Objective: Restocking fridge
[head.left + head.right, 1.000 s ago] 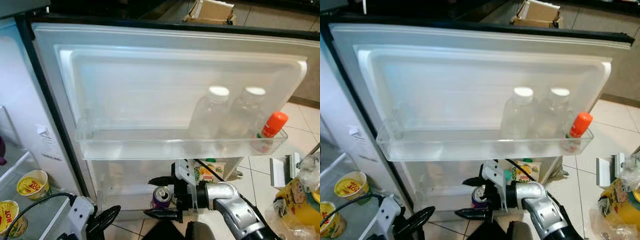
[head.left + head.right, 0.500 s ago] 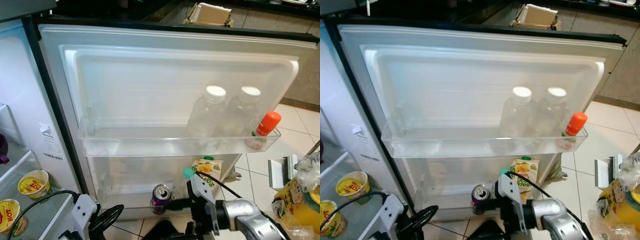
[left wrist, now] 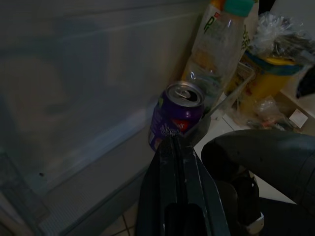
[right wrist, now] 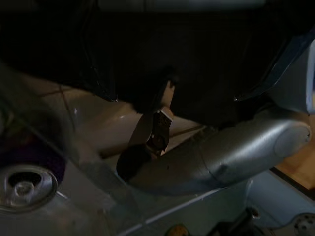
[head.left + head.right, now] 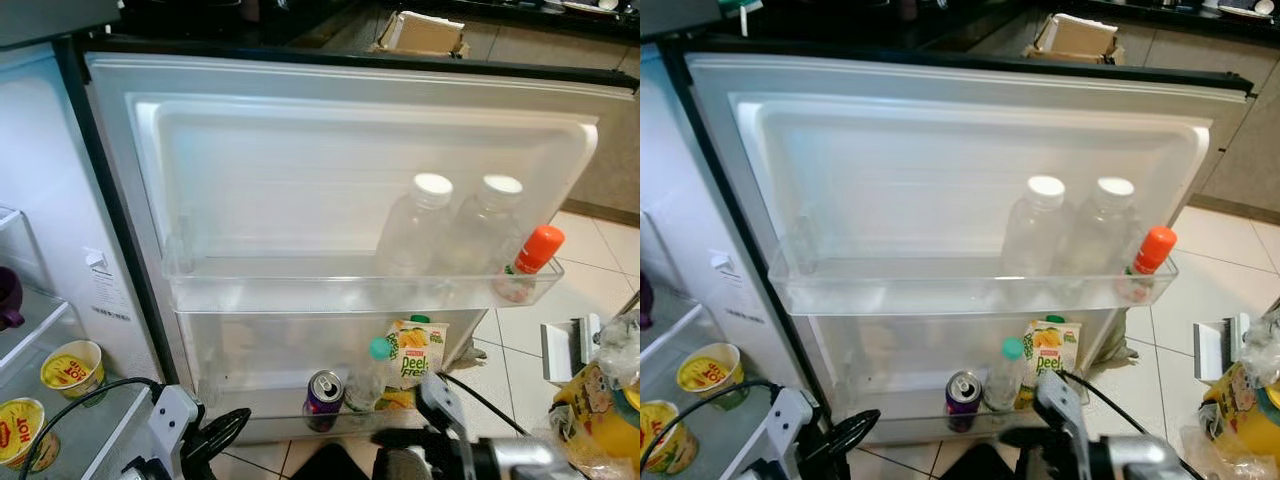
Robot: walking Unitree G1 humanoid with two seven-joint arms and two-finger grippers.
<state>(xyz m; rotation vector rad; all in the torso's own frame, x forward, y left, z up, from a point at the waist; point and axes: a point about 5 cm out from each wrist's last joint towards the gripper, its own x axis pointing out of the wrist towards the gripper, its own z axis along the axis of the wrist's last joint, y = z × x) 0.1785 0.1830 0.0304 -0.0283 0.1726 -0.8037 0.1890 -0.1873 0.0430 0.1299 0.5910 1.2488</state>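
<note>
fridge door [image 5: 330, 170] swung wide open, inner face toward the camera. upper door shelf [image 5: 300, 290] holding two clear bottles [image 5: 415, 225] with white caps side by side, plus an orange-capped bottle [image 5: 528, 262] tucked against the shelf's right end; left half of that shelf bare. lower door shelf [image 5: 250, 420] carrying a purple can [image 5: 322, 398], a small green-capped bottle [image 5: 368, 375] just beside it and a juice carton [image 5: 416, 350] right of that; bare room left of the can. right gripper [image 5: 400, 438] low, just in front of the lower shelf's edge, near the small bottle, holding nothing; open or closed: cannot tell. left gripper [image 3: 177, 147] low by the door's foot, fingers pressed together, pointed at the can. yellow cups [image 5: 70, 367] on the fridge's inner shelf at left.
</note>
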